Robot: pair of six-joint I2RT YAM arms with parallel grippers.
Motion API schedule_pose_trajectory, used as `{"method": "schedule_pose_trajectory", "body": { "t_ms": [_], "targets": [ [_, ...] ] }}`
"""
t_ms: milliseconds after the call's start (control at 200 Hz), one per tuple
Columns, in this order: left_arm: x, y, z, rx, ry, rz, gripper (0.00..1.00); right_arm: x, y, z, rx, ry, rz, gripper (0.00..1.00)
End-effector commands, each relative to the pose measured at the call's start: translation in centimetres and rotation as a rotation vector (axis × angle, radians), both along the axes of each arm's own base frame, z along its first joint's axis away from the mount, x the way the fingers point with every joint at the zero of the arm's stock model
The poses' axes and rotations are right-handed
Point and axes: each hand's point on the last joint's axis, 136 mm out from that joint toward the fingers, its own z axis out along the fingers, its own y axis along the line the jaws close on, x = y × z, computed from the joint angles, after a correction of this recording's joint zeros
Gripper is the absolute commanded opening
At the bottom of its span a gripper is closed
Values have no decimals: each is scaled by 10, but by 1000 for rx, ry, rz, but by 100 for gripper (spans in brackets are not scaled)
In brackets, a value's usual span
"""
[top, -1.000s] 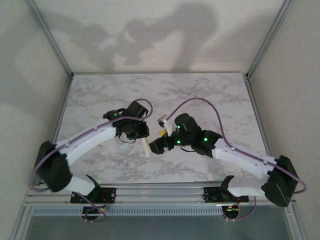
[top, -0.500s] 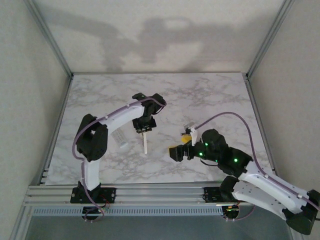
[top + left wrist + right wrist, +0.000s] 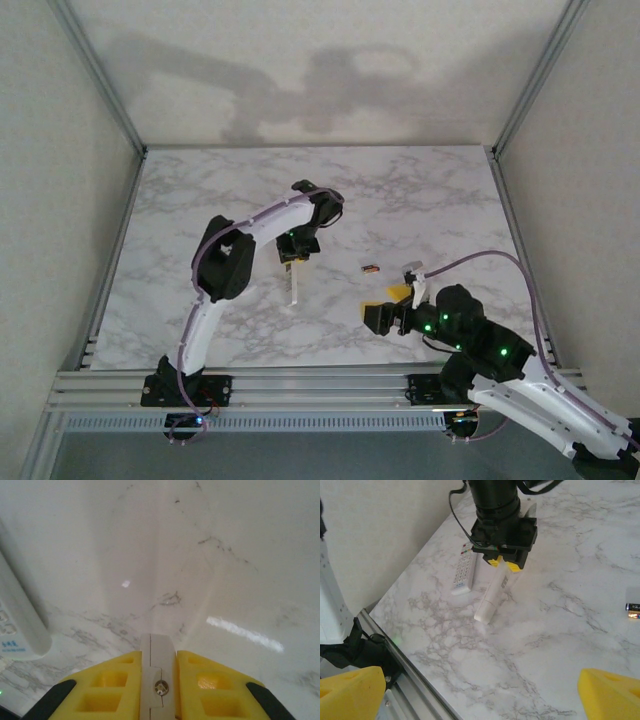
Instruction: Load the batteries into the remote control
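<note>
Starting top view: remote control (image 3: 293, 287) is mid-frame over the bench (image 3: 430, 200), with the left end effector (image 3: 296, 252) gripping its upper end. Two batteries sit loose right of centre, well apart from it. Right end effector (image 3: 388, 306) is lower right.

Left wrist: fingers (image 3: 110, 680) narrow with a pale strip between; the remote control is gripped.

Right wrist: right end effector wide, empty. Batteries at right edge, second remote (image 3: 464, 572) upper middle.

Loading looks not yet begun; all of it is left.

L arm (image 3: 255, 222) stretched fwd, L tool (image 3: 292, 256) pinched narrow; R tool (image 3: 388, 306) spread wide.
</note>
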Motion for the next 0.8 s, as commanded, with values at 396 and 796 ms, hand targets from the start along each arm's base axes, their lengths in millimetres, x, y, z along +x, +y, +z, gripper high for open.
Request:
{"method": "schedule_pose_trajectory", "body": {
  "t_ms": [396, 796],
  "targets": [
    [47, -38, -22, -115, -69, -19, 48, -9, -24, -11, 2, 38, -58, 99],
    [89, -42, 138, -298, -497, -20, 71, 18, -30, -38, -245, 241, -248, 99]
  ]
}}
